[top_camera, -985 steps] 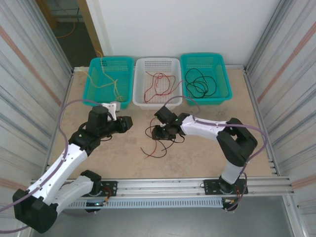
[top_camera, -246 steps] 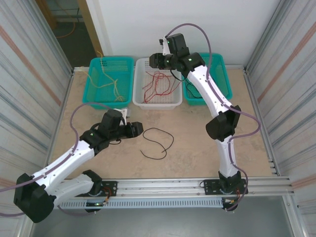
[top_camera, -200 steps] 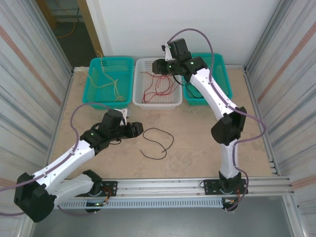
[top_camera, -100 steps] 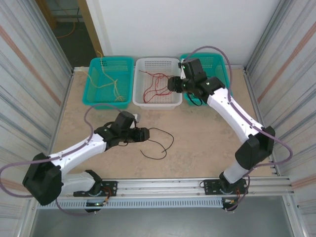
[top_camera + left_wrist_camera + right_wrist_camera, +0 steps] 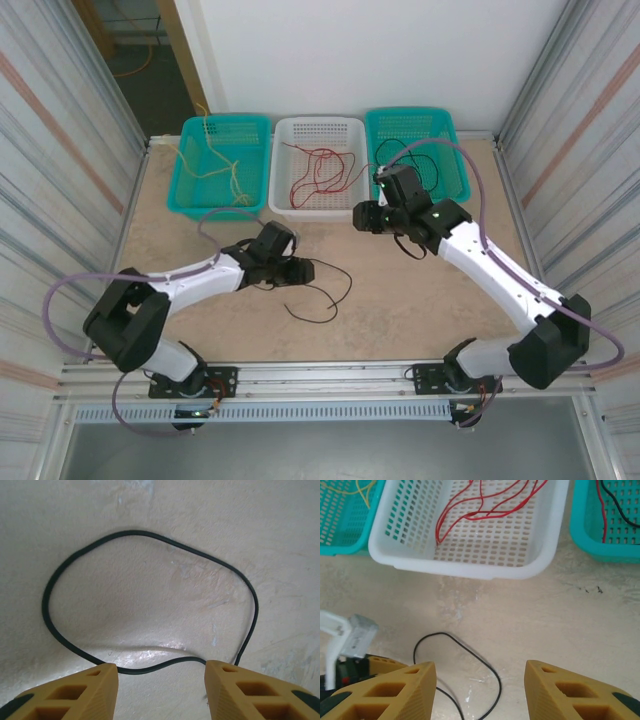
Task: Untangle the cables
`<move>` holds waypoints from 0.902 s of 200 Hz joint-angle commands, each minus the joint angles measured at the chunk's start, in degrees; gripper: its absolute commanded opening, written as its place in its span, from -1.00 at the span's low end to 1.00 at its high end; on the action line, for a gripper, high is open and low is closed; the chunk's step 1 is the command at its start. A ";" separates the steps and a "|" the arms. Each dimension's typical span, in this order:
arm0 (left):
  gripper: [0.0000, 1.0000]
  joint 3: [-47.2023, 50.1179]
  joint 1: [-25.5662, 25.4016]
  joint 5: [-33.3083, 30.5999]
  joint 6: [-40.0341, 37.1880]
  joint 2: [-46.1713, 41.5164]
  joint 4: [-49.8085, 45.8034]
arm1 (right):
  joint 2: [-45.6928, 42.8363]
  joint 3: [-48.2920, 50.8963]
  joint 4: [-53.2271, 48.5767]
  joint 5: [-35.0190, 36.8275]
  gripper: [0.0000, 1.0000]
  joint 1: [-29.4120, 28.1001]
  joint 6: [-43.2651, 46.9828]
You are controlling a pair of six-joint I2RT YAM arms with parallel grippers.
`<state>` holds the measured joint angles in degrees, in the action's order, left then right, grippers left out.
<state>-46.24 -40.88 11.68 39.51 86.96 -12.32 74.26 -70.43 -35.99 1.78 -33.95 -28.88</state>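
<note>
One black cable (image 5: 349, 286) lies in a loose loop on the table's middle. My left gripper (image 5: 303, 272) is low over its left end; in the left wrist view the black cable (image 5: 150, 533) passes between the open fingers (image 5: 75, 690) of that gripper (image 5: 161, 680), ungripped. My right gripper (image 5: 360, 216) hovers just in front of the white basket (image 5: 318, 212), open and empty. From the right wrist the black cable (image 5: 473, 655) shows below the open gripper (image 5: 481, 680). Red cables (image 5: 322, 172) lie in the white basket. Yellow cables (image 5: 215, 165) fill the left teal basket, black cables (image 5: 415, 165) the right one.
Three baskets stand in a row along the back: teal (image 5: 190, 205), white, teal (image 5: 455, 195). Corrugated metal walls close in both sides. The table's right half in front of the baskets has free room. A rail (image 5: 330, 375) runs along the near edge.
My right arm has swung from above the white basket down and forward toward the table's middle. My left arm has stretched right until its fingers straddle the black cable.
</note>
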 commanded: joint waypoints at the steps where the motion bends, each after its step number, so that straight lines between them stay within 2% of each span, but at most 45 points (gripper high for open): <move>1: 0.03 -2.73 -1.06 -1.38 1.50 0.07 -3.38 | -1.66 0.56 0.04 1.32 -0.02 0.71 -1.79; 26: 0.13 -3.60 -2.15 -4.28 1.75 -0.91 -7.51 | -1.37 0.34 0.13 1.21 -0.02 0.92 -1.71; 64: 0.22 -4.60 -3.22 -5.07 3.37 0.25 -10.64 | -1.13 0.01 0.28 0.94 -0.02 1.01 -1.89; 180: 0.14 -10.36 -3.46 -6.22 3.54 9.76 -11.71 | -3.02 1.04 0.11 1.82 -0.03 1.00 -2.41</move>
<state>-54.96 -43.90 7.40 42.37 95.81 -21.47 73.30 -70.13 -36.01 2.20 -33.30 -30.00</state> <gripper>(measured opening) 0.582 0.485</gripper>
